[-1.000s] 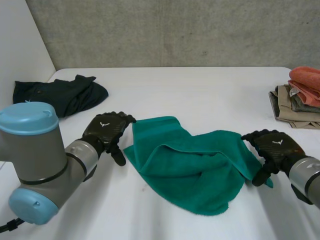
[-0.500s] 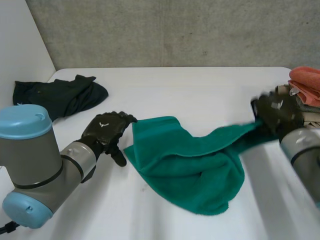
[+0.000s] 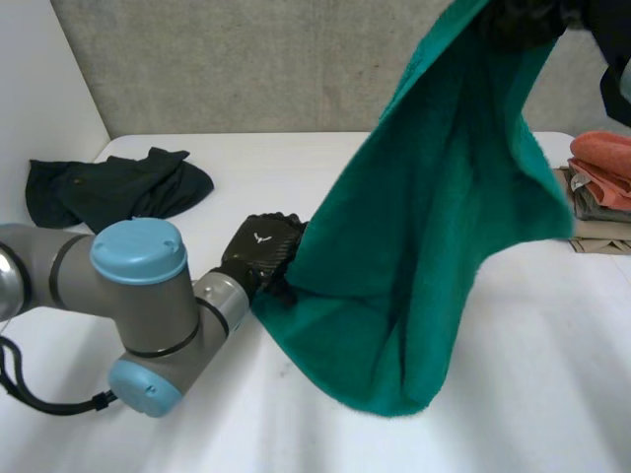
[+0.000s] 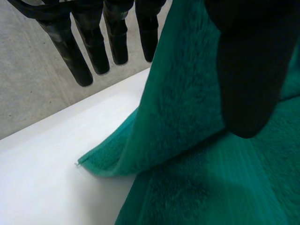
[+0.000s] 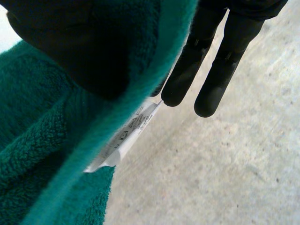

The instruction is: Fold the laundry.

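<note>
Since one second ago: right hand (image 3: 532,18) now sits well above the table instead of at table height, and one end of the green towel (image 3: 444,197) is up there with it. Left hand (image 3: 261,248) is now tight against the towel's other end.

Right fingers (image 5: 229,61): straight, behind the towel's hem, with the thumb pressed on the front face, so the cloth is pinched between them. White care label (image 5: 124,136) hangs from the hem just beside the fingertips.

Left fingers (image 4: 91,42): straight and spread, clear of the cloth. Thumb (image 4: 248,70) lies over the raised edge. This reads as an unclosed hand resting at the towel, with no grip.

Towel: hangs from the right hand in a long drape, lower end on the white table (image 3: 296,177) beside the left hand.

Farther out: dark garment (image 3: 118,187) crumpled at the table's far left, folded stack (image 3: 596,187) at the far right.

Progress, my judgement: stack done; towel only being lifted out flat, no fold yet; dark garment untouched.
</note>
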